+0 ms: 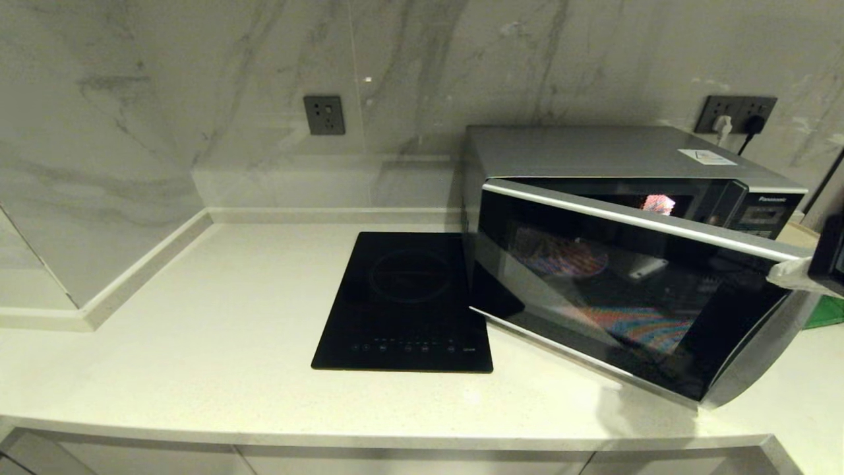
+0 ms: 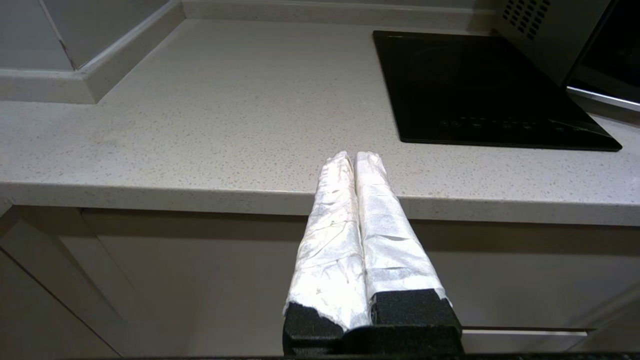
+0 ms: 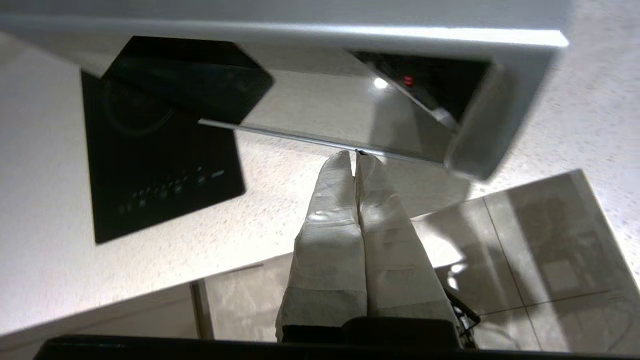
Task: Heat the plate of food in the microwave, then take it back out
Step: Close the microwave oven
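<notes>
The silver microwave (image 1: 593,152) stands at the right of the counter, its dark glass door (image 1: 626,290) swung partly open toward me. My right gripper (image 1: 784,273), wrapped in white, is shut with nothing in it, and its tips rest against the door's free edge near the top corner. In the right wrist view the shut right gripper (image 3: 355,156) touches the door's silver rim (image 3: 320,142). A round disc (image 1: 560,256) shows dimly behind the glass; I cannot tell whether it is the plate of food. My left gripper (image 2: 354,156) is shut and empty, low in front of the counter edge.
A flat black cooktop (image 1: 405,303) lies left of the microwave, close to the door's hinge side. A green tray (image 1: 827,313) peeks out behind the door at the far right. Marble wall with sockets (image 1: 324,115) runs behind. White counter (image 1: 217,310) stretches left.
</notes>
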Available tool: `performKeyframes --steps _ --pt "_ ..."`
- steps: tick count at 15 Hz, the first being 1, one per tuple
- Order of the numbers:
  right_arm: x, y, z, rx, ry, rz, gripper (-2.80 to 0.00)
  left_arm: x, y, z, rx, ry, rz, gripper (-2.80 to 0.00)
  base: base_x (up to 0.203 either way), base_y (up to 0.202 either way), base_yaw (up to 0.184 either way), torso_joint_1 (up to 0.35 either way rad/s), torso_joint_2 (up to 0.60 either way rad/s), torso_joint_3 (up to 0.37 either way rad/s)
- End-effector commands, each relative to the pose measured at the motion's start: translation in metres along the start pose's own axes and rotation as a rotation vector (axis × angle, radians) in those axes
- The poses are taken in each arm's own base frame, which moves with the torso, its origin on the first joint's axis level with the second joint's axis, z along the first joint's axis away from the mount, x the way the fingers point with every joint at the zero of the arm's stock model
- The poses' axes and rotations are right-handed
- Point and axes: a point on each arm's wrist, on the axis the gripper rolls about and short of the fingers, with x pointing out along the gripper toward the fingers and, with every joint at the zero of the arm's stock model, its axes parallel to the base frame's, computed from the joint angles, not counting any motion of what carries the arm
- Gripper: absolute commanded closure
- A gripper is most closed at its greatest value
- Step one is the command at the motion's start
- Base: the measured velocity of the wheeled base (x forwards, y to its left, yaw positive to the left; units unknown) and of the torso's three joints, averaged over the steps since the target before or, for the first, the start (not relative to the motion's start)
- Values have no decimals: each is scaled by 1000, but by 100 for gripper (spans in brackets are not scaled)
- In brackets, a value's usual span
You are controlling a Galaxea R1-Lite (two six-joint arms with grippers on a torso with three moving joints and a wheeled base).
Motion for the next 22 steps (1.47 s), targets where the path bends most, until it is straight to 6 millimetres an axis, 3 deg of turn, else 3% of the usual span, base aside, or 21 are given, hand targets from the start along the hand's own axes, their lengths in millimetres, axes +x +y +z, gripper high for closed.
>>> performKeyframes --steps 1,5,9,16,22 --pt "6 -9 5 42 -25 -49 0 0 0 0 -1 -2 1 0 0 0 0 0 0 0" --pt "58 -17 21 144 -88 -123 0 0 0 0 -1 -1 1 0 0 0 0 0 0 0" --pt "93 -24 28 201 -93 -178 0 0 0 0 -1 -1 1 0 0 0 0 0 0 0" --pt "123 -48 51 238 -212 -221 0 0 0 0 -1 -2 1 0 0 0 0 0 0 0" --pt "121 -51 54 242 -195 -176 0 0 0 0 -1 -2 1 0 0 0 0 0 0 0"
